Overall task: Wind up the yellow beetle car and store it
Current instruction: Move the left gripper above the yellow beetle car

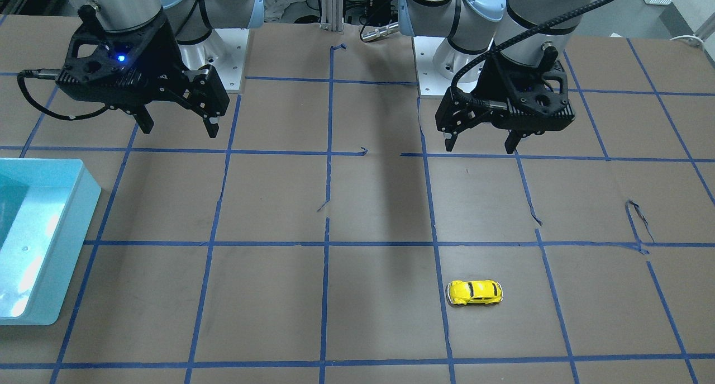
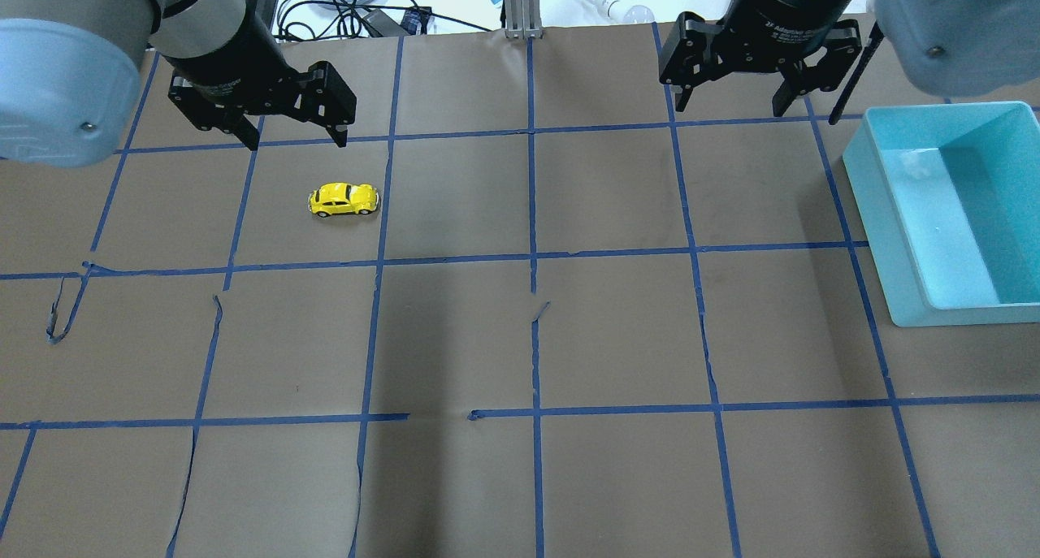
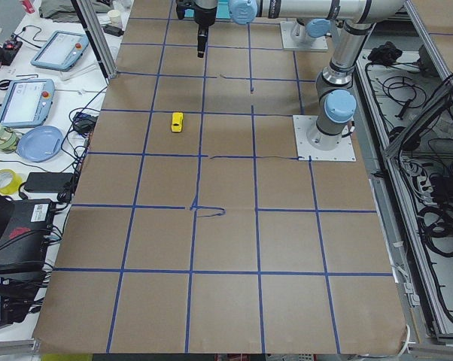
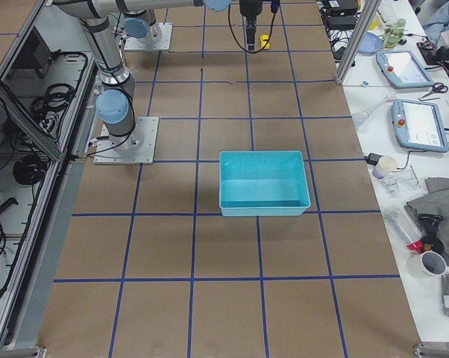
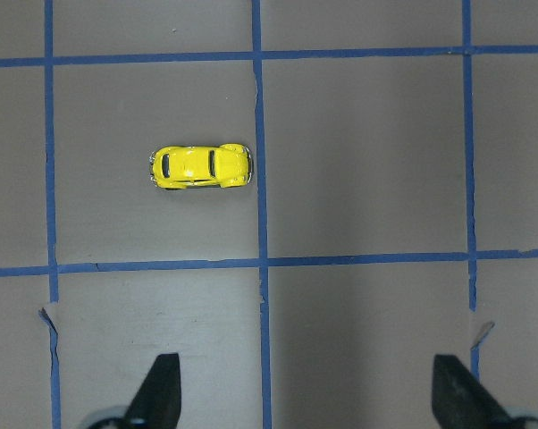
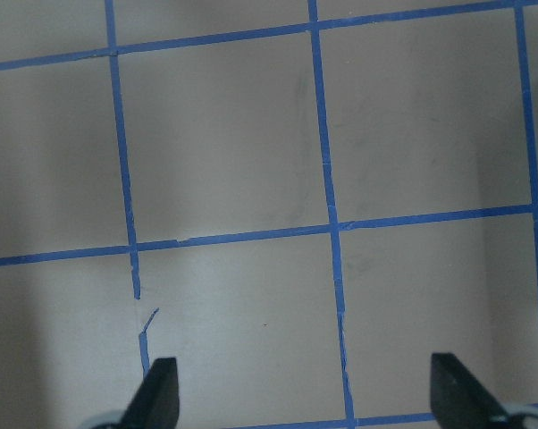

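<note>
The yellow beetle car stands on its wheels on the brown table, side-on in the front view. My left gripper hangs open above the table, on the robot's side of the car and apart from it. In the left wrist view the car lies ahead of the open left gripper, left of its centre. Over the other half of the table my right gripper is open with nothing in it. Its wrist view shows only bare table ahead of the right gripper.
A light blue bin stands on the table's right half, beside the right gripper; its inside looks bare. Blue tape lines grid the table, torn and lifted in places. Side benches with tablets and cables flank the table's far edge.
</note>
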Controlling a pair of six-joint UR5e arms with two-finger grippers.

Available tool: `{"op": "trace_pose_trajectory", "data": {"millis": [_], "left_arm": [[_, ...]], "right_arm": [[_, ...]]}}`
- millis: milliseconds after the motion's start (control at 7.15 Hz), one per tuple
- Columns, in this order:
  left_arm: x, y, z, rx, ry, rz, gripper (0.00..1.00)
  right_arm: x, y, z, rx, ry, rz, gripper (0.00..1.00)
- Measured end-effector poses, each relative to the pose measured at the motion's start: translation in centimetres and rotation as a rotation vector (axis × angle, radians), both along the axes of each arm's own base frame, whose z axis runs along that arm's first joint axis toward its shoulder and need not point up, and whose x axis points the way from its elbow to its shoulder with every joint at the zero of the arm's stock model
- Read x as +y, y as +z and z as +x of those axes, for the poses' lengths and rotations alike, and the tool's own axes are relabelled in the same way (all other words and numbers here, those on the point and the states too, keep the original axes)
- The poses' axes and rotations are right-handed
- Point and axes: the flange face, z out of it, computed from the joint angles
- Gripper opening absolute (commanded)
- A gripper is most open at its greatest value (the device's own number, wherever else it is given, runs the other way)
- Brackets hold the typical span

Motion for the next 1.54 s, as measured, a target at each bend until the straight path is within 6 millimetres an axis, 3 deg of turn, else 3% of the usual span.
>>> {"op": "trace_pose_trajectory", "data": {"millis": [420,1539], "left_arm": [[0.2,-0.3,0.8,-0.003,0.017,0.027,1.00],[0.0,-1.3,0.6,0.003,0.025,0.047,1.00]], "right_arm": [[0.0,0.0,0.0,0.000,0.000,0.001,1.00],[0.0,-0.1,-0.1,0.002,0.000,0.004,1.00]]}}
